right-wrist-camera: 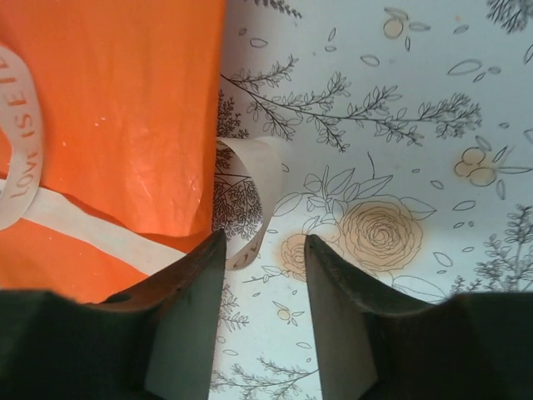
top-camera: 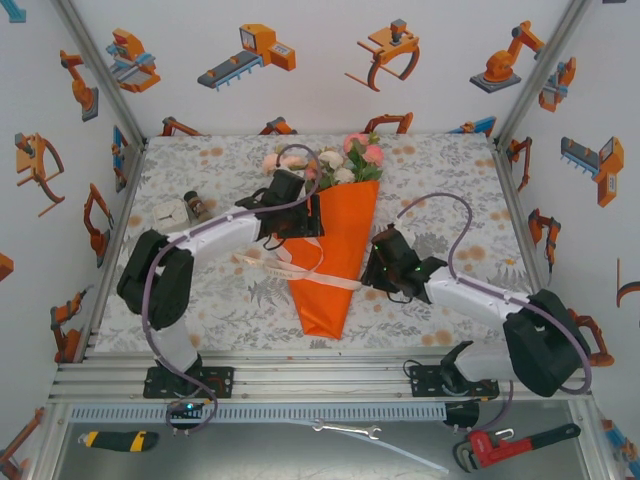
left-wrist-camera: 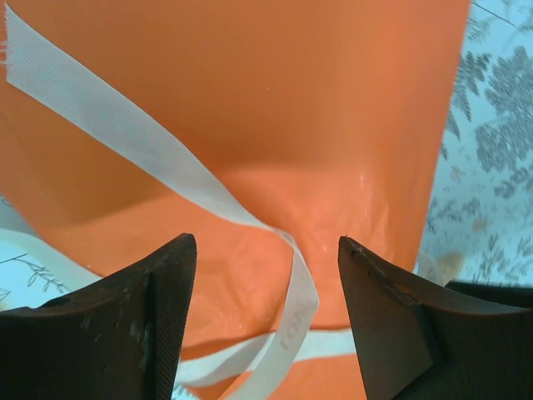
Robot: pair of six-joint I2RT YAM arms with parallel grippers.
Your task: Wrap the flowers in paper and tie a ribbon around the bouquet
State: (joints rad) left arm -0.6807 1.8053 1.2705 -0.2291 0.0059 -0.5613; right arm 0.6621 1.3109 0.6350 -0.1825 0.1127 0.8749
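Ribbon (left-wrist-camera: 166,158) is laid loose across the paper (left-wrist-camera: 291,100) cone, untied. Left gripper (left-wrist-camera: 266,250) and right gripper (right-wrist-camera: 265,242) are closing near the ribbon, nothing pinched, presumably for grasping.

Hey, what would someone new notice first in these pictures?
The bright orange paper cone lies in the middle of the floral tablecloth, with pink and cream roses spilling from its far end. A cream ribbon loops loosely across its waist, with the open left gripper and open right gripper on either side.
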